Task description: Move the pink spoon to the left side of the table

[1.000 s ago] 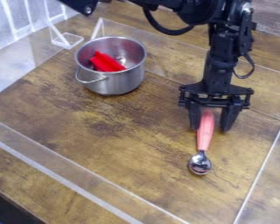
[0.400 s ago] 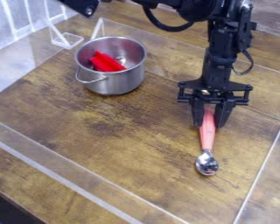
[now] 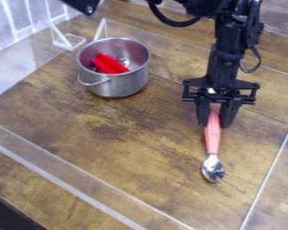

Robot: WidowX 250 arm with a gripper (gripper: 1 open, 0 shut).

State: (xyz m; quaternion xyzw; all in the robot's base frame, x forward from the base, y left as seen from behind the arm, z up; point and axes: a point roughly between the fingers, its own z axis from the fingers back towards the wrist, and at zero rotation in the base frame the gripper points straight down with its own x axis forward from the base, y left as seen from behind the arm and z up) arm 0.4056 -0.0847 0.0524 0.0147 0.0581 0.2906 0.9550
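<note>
The pink spoon (image 3: 211, 139) lies at the right side of the table (image 3: 122, 135), its salmon handle pointing away from the camera and its small shiny bowl (image 3: 212, 169) nearest the front edge. My gripper (image 3: 216, 115) points straight down over the far end of the handle, with both black fingers (image 3: 201, 101) pressed in against it. The bowl end still looks to be resting on or just above the wood. The top of the handle is hidden between the fingers.
A steel pot (image 3: 114, 66) with a bright red object (image 3: 108, 63) inside stands at the back left. Clear acrylic panels (image 3: 62, 175) run along the table's front and left edges, and another borders the right edge (image 3: 276, 162).
The fingers have drawn in onto the spoon's handle. The spoon has swung slightly, its bowl shifting a little to the right. The hand itself has barely moved.
</note>
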